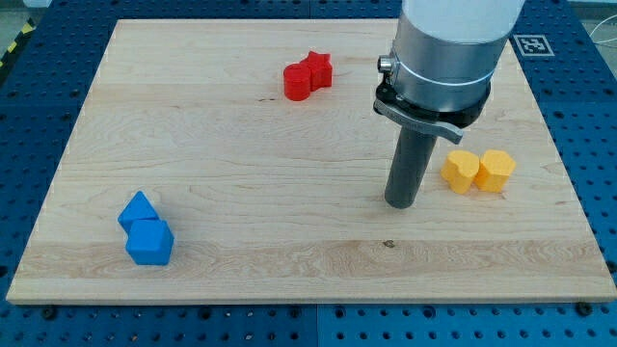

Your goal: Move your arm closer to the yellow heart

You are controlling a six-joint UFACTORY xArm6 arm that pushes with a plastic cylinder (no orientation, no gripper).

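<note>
Two yellow blocks lie side by side at the view's right: one (461, 171) looks like the yellow heart, the other (496, 170) is a blockier shape touching its right side. My tip (401, 203) rests on the wooden board, just left of and slightly below the yellow pair, about a block's width from the nearer one. The dark rod rises from it into the silver arm body at the view's top.
Two red blocks (307, 76) touch each other near the top centre. Two blue blocks (146, 229) sit together at the lower left. The wooden board (241, 173) lies on a blue perforated table.
</note>
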